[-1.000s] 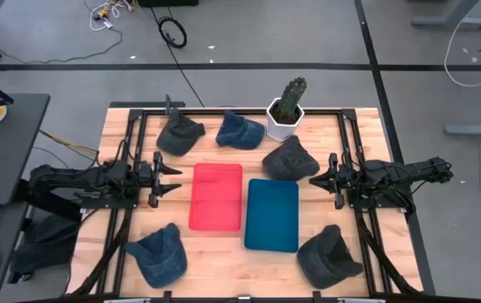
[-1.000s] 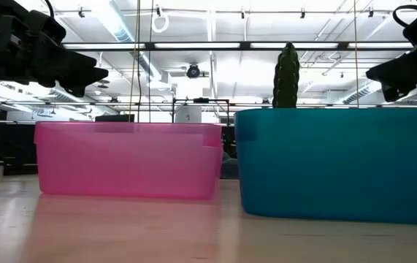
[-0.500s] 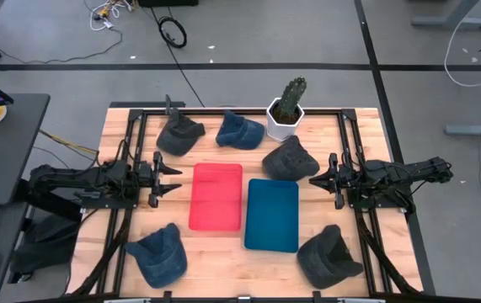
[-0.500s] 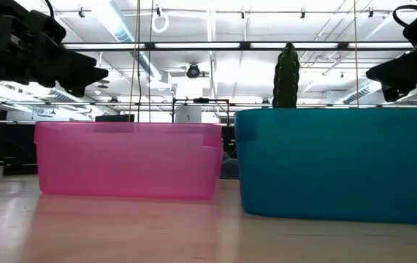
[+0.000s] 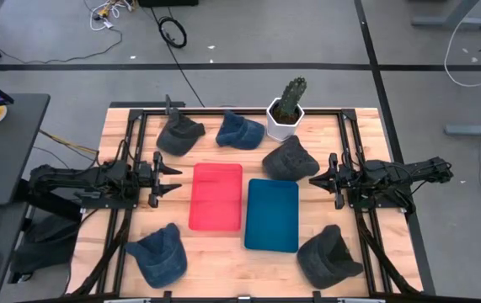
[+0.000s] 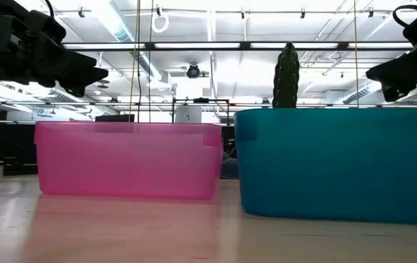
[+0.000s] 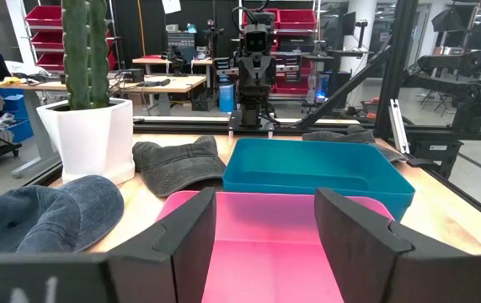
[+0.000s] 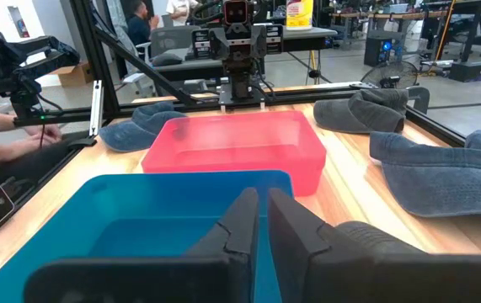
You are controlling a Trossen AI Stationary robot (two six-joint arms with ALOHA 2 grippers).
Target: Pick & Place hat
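Several caps lie crown-up on the wooden table in the high view: a dark grey one (image 5: 179, 135), a blue one (image 5: 240, 130), a dark grey one (image 5: 291, 158) by the far edge, a blue one (image 5: 157, 252) and a dark grey one (image 5: 328, 259) near the front. My left gripper (image 5: 173, 179) (image 7: 265, 227) hovers open, left of the pink bin (image 5: 216, 196). My right gripper (image 5: 314, 179) (image 8: 261, 215) hovers shut, right of the teal bin (image 5: 272, 215), just near of the grey cap by the cactus. Neither touches a cap.
A white pot with a cactus (image 5: 286, 111) stands at the far edge between the caps. Black frame rails (image 5: 135, 151) run along the table's left and right sides. In the right wrist view a person's hand (image 8: 13, 151) shows beyond the table's edge.
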